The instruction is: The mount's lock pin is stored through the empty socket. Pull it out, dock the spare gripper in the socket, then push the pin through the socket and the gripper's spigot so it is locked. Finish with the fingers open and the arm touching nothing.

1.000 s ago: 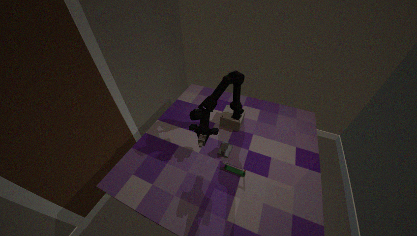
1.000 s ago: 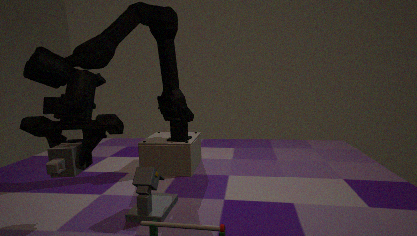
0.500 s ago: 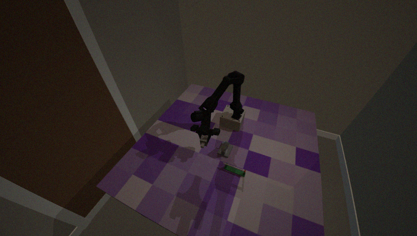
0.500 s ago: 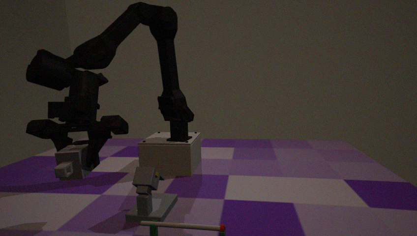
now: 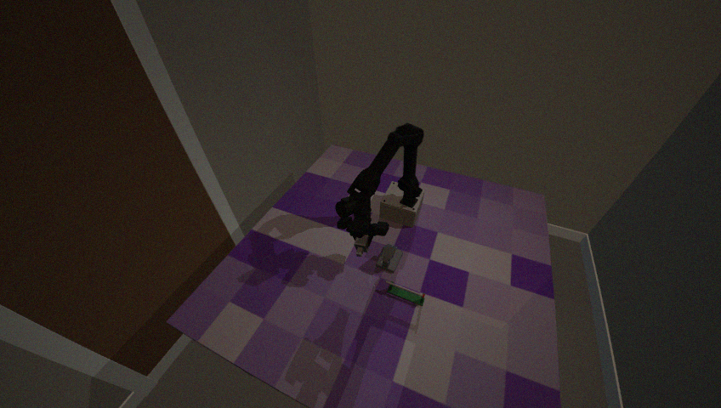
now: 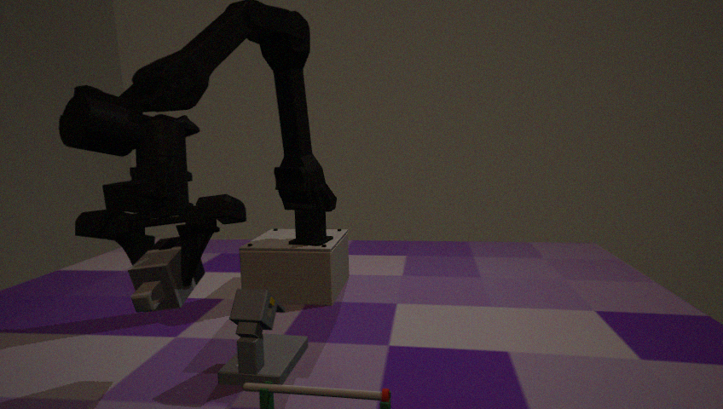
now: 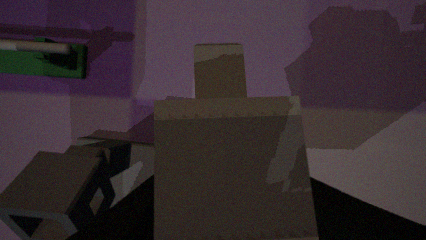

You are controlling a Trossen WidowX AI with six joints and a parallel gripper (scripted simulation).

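Note:
My gripper (image 5: 360,239) (image 6: 164,261) is shut on the grey spare gripper (image 5: 360,246) (image 6: 154,273) (image 7: 227,170) and holds it above the table. Its narrower spigot (image 6: 145,297) (image 7: 220,77) points away from my fingers, toward the front in the exterior view. The grey mount (image 5: 397,258) (image 6: 289,352) stands to the right of it, with its tilted socket (image 6: 250,308) (image 7: 55,184) on a short post. The socket's hollow opening shows in the wrist view. The pale lock pin (image 6: 314,391) (image 7: 35,47), with a red head (image 6: 385,394), lies across the green rack (image 5: 405,295) (image 7: 30,67).
The arm's pale base box (image 5: 397,215) (image 6: 284,276) stands behind the mount. The green rack is in front of the mount, toward the exterior camera. The table (image 5: 465,364) has a purple and pale chequered top, and strong shadows fall across it.

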